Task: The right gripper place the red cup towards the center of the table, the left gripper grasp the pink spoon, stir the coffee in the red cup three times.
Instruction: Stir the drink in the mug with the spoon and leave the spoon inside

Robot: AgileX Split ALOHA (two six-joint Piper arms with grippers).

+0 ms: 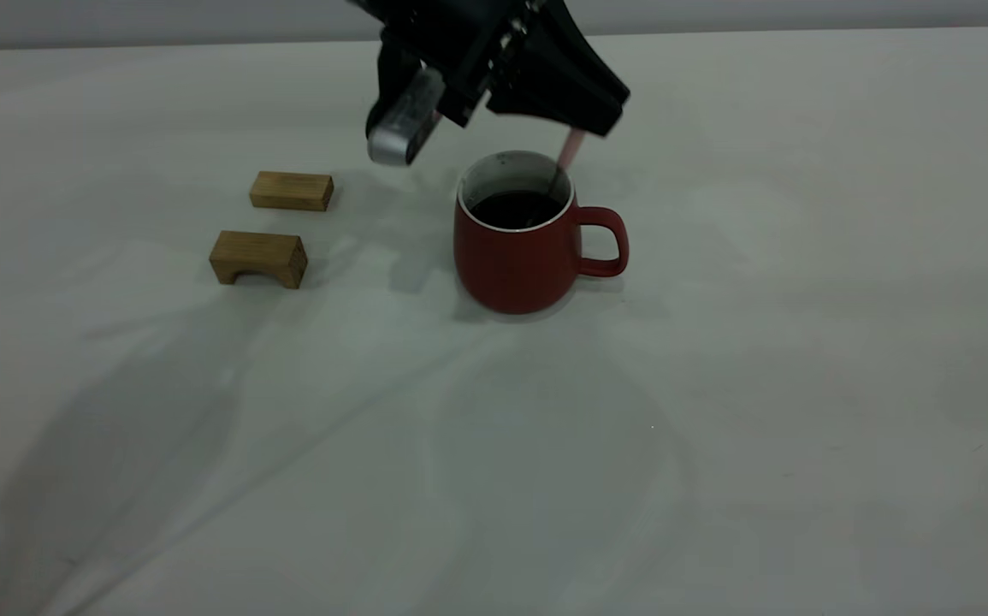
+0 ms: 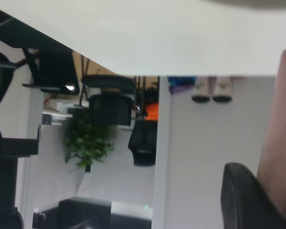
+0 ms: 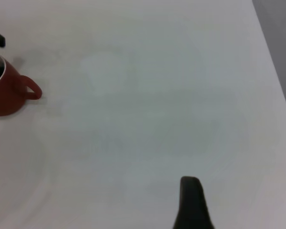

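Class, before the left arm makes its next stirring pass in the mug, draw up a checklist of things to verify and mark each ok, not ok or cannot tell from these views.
1. red cup upright on the table: ok.
2. pink spoon held by the left gripper: ok.
3. Spoon's metal end reaching into the coffee: ok.
4. Two wooden blocks apart from the cup: ok.
5. right gripper away from the cup: ok; only one fingertip shows.
6. Stirs already done: cannot tell.
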